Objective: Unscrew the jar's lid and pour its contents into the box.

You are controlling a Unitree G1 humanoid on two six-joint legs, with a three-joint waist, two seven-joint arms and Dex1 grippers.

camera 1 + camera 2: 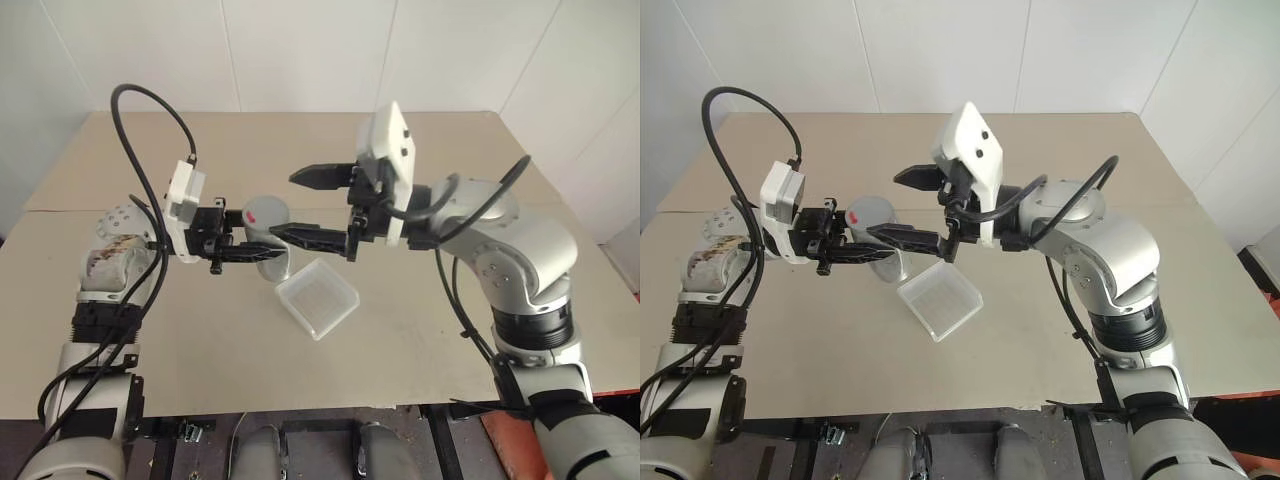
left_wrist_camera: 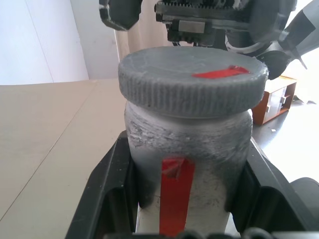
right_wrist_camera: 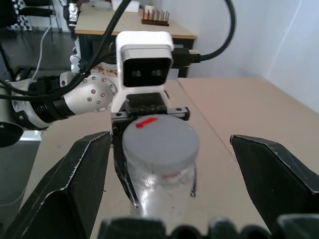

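Note:
The silvery-grey jar point(image 1: 270, 240) with red tape on its side hangs upright above the table, and my left gripper point(image 1: 262, 250) is shut around its body. The grey lid point(image 2: 192, 82), marked with a red strip, sits on the jar's top. My right gripper point(image 1: 285, 205) is open and level with the lid, one black finger point(image 3: 75, 189) on each side of the lid point(image 3: 160, 139) and apart from it. The clear, whitish box point(image 1: 317, 297) lies on the table just below and right of the jar. The contents are hidden inside the jar.
The beige table point(image 1: 450, 330) stretches wide around the box, with its front edge near me and white walls behind. A wooden rack point(image 3: 154, 17) stands on another table far off.

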